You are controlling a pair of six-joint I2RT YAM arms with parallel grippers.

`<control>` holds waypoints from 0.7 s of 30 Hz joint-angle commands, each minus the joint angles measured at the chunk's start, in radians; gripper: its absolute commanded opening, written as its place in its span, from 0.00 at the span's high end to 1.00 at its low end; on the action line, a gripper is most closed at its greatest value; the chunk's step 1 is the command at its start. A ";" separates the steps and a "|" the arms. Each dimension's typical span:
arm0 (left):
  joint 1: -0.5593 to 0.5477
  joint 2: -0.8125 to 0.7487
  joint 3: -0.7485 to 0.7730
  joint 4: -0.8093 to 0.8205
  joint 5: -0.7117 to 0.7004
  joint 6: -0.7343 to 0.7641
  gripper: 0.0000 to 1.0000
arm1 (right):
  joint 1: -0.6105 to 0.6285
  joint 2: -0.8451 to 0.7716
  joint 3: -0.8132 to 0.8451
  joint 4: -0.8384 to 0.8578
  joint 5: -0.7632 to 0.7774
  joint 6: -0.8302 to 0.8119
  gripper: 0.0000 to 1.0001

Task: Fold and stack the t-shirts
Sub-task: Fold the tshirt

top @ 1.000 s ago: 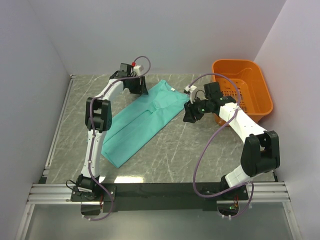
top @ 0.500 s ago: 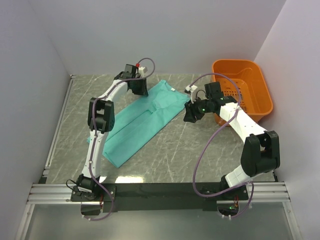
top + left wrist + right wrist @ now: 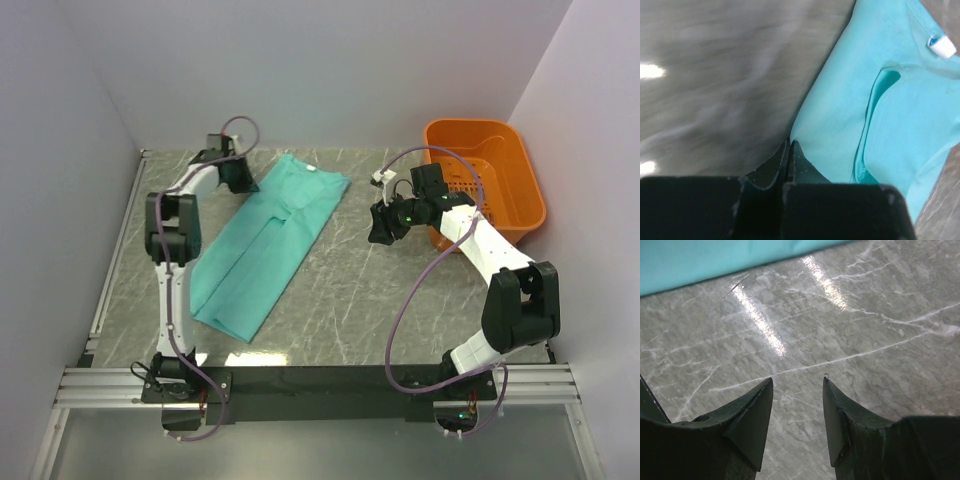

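The shirt is pinched at its edge by the left gripper, while the right gripper is held open, empty, above the table.

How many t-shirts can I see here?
1: a teal t-shirt lies left of centre on the table, its left side edge pinched by the left gripper. No other shows.

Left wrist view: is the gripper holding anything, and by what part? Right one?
Left gripper is shut on the shirt, pinching its side edge near the collar end. Right gripper is open over the table, holding nothing.
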State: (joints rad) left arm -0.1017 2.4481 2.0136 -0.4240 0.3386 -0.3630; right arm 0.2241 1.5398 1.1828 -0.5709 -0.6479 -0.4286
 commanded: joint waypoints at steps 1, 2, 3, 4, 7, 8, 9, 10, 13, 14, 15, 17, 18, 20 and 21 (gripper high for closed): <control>0.108 -0.101 -0.197 0.063 -0.029 -0.138 1.00 | -0.009 -0.010 0.015 0.000 -0.006 -0.006 0.48; 0.143 -0.145 -0.240 0.089 -0.029 -0.189 1.00 | -0.008 -0.009 0.015 0.000 -0.007 -0.007 0.48; 0.161 -0.165 -0.275 0.134 -0.038 -0.207 1.00 | -0.009 -0.010 0.014 0.000 -0.009 -0.010 0.48; 0.193 -0.182 -0.326 0.143 -0.049 -0.223 1.00 | -0.009 -0.009 0.014 0.000 -0.010 -0.012 0.48; 0.227 -0.221 -0.357 0.149 -0.055 -0.237 0.99 | -0.006 -0.009 0.014 -0.003 -0.022 -0.021 0.48; 0.230 -0.230 -0.357 0.142 -0.056 -0.237 0.95 | 0.004 -0.004 0.012 0.000 -0.032 -0.021 0.48; 0.240 -0.238 -0.355 0.139 -0.050 -0.238 0.84 | 0.014 0.000 0.014 0.000 -0.038 -0.021 0.48; 0.241 -0.250 -0.358 0.143 -0.049 -0.243 0.77 | 0.027 0.005 0.015 0.000 -0.041 -0.021 0.48; 0.250 -0.334 -0.394 0.174 -0.056 -0.244 0.43 | 0.112 0.057 0.037 0.003 -0.088 0.010 0.48; 0.253 -0.394 -0.403 0.177 -0.062 -0.238 0.38 | 0.162 0.101 0.046 0.020 -0.102 0.064 0.48; 0.255 -0.428 -0.418 0.176 -0.070 -0.229 0.29 | 0.185 0.126 0.057 0.032 -0.125 0.098 0.48; 0.254 -0.542 -0.440 0.169 -0.110 -0.191 0.24 | 0.227 0.201 0.092 0.118 -0.133 0.257 0.47; 0.257 -0.585 -0.476 0.168 -0.124 -0.179 0.20 | 0.256 0.227 0.125 0.149 -0.139 0.316 0.46; 0.263 -0.731 -0.535 0.182 -0.154 -0.156 0.17 | 0.282 0.305 0.165 0.242 -0.151 0.504 0.44; 0.270 -0.786 -0.618 0.195 -0.159 -0.151 0.13 | 0.312 0.327 0.187 0.282 -0.138 0.571 0.43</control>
State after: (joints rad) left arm 0.1539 1.8694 1.4750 -0.2695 0.2348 -0.5602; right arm 0.4942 1.8137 1.2881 -0.4610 -0.7555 -0.1547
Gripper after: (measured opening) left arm 0.856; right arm 0.561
